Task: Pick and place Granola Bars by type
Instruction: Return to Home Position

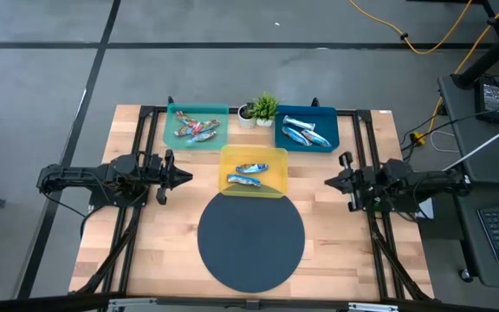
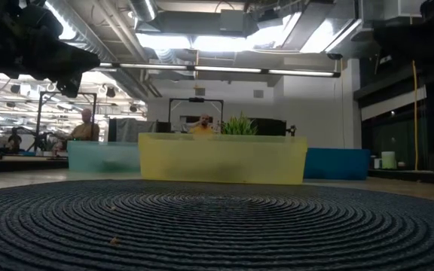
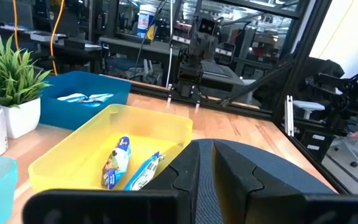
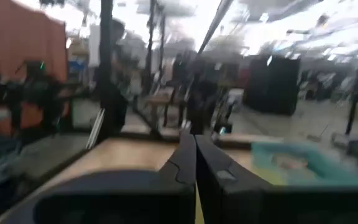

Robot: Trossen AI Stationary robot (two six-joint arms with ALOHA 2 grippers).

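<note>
Two granola bars [image 1: 248, 174] in shiny blue wrappers lie flat in the yellow tray [image 1: 277, 158] at the table's middle; the left wrist view shows them too [image 3: 118, 163]. Several bars with orange-red print [image 1: 196, 128] lie in the teal tray [image 1: 170, 121] at the far left. Blue and silver bars [image 1: 306, 134] lie in the blue tray [image 1: 329, 117] at the far right. My left gripper [image 1: 187, 178] hangs shut just left of the yellow tray. My right gripper [image 1: 327, 182] hangs shut to the tray's right. Neither holds anything.
A small green potted plant [image 1: 262, 109] stands between the teal and blue trays at the far edge. A round dark woven mat [image 1: 251, 240] lies on the wooden table near of the yellow tray. People sit in the room beyond the table [image 2: 86, 126].
</note>
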